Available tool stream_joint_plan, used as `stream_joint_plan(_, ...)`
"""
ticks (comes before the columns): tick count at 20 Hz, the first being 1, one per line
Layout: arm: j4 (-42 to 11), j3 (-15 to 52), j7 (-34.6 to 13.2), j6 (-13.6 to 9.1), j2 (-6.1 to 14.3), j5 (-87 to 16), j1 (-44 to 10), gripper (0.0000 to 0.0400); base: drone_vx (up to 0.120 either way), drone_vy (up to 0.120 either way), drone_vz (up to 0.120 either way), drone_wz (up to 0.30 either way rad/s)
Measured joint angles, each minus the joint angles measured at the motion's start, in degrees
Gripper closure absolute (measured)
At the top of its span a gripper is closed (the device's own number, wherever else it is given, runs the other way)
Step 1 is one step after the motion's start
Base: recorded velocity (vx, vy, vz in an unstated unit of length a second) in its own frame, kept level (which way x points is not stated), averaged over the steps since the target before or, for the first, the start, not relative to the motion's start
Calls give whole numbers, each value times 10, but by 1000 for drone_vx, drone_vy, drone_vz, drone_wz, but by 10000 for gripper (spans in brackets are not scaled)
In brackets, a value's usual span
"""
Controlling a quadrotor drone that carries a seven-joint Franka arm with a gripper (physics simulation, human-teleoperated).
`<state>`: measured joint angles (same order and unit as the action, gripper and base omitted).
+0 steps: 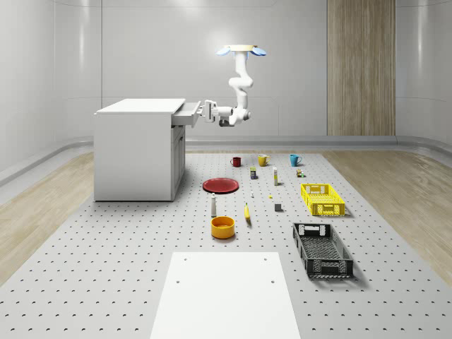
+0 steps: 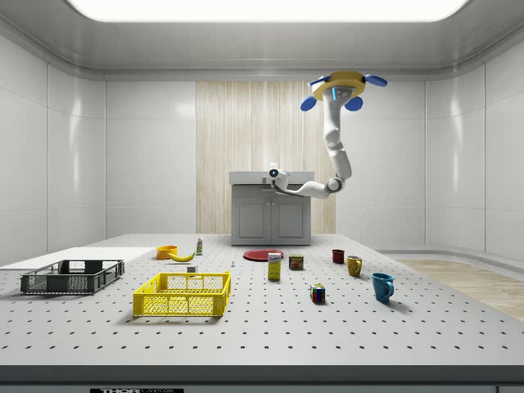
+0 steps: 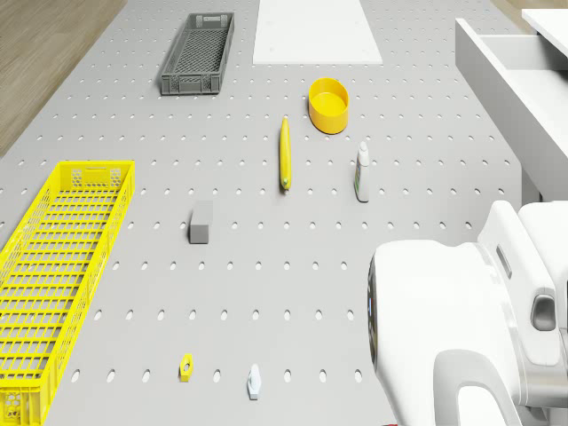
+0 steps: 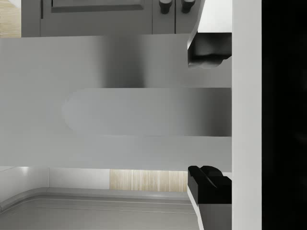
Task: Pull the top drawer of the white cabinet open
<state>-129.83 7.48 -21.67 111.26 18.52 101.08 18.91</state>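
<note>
Drone [image 1: 242,50]: hovering high above the perforated worktop [image 1: 106,268], beside the white cabinet [image 1: 138,152] on the whole-scene view's left; the arm hangs down and bends toward the cabinet front.

Hand [image 1: 209,112]: level with the cabinet top, at the face of the top drawer [image 1: 187,114]. In the wrist view the two dark fingertips [image 4: 207,52] sit apart on either side of the drawer's long pill-shaped handle [image 4: 144,111]; whether they press on it I cannot tell.

Top drawer: standing partly out from the cabinet body; its open box shows in the drone view [image 3: 501,67].

Worktop contents, whole-scene view:
- red plate [image 1: 220,185], near the cabinet's foot
- orange-yellow bowl [image 1: 222,227], with a small white bottle [image 1: 213,205] just behind it
- banana [image 1: 247,212], beside the bowl
- red mug [image 1: 236,162], yellow mug [image 1: 263,160], blue mug [image 1: 294,159], in a row at the far side
- yellow crate [image 1: 322,198] and dark grey crate [image 1: 322,249], on the right
- small grey block [image 1: 278,207]
- white panel [image 1: 224,293], at the near edge

Writing: labels on the bottle and small boxes too small to read.
</note>
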Motion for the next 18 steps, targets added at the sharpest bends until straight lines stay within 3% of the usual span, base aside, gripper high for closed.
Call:
stream_joint_plan(16, -2, -3, 1, -1, 1, 2, 2, 95, 0, 120, 0, 0)
stream_joint_plan(18, -2, -3, 1, -1, 1, 2, 2, 95, 0, 40, 0, 0)
